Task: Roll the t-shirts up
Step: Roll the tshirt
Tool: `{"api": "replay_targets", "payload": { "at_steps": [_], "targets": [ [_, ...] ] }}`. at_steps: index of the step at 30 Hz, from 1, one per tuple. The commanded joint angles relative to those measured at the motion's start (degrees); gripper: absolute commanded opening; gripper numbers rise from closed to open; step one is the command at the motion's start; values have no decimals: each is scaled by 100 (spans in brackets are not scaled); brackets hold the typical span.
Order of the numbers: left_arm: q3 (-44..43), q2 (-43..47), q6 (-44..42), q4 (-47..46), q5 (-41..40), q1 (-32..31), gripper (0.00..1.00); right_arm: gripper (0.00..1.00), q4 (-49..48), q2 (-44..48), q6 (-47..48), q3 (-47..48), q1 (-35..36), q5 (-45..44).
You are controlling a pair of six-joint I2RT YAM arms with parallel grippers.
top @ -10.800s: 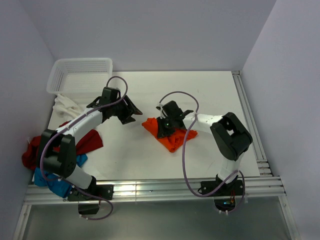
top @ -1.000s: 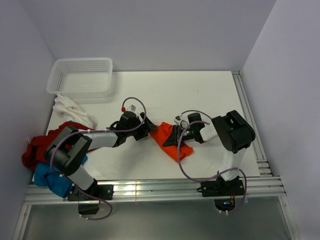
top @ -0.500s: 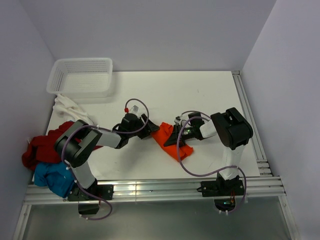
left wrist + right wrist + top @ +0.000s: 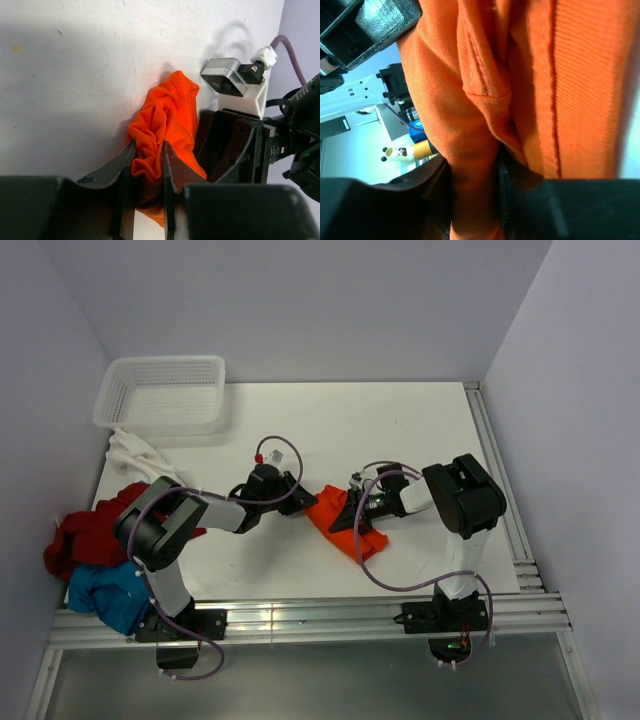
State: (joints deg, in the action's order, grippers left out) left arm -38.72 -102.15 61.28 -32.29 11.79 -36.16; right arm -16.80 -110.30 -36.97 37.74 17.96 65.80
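Note:
A bunched orange t-shirt [image 4: 335, 517] lies on the white table between my two grippers. My left gripper [image 4: 296, 496] is shut on its left edge; in the left wrist view a fold of the orange cloth [image 4: 167, 120] is pinched between the two fingers [image 4: 148, 165]. My right gripper [image 4: 345, 517] is shut on the shirt's right side, and orange fabric [image 4: 520, 75] fills the right wrist view, clamped between the fingers [image 4: 472, 195]. Dark red [image 4: 85, 535], blue [image 4: 105, 595] and white [image 4: 140, 458] t-shirts lie heaped at the left edge.
A white mesh basket [image 4: 160, 393] stands at the back left corner. Metal rails run along the table's right edge [image 4: 495, 480] and front edge [image 4: 300, 620]. The right gripper's body [image 4: 235, 145] sits close in front of the left wrist camera.
My left gripper has slid a little right onto the orange t-shirt's edge and closed on it. The right gripper keeps its hold and has moved a little right.

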Motion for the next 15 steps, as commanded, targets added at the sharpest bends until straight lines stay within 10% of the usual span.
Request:
{"api": "replay_targets", "payload": {
  "at_steps": [1,15],
  "targets": [
    [-355,98,-256,547,-10,-49,0,41,861,96,480,101,-73,-954],
    [-689,406,-661,1357,-318,-58,0,82,3059,2371,1446,296,-55,-2870]
  ]
}}
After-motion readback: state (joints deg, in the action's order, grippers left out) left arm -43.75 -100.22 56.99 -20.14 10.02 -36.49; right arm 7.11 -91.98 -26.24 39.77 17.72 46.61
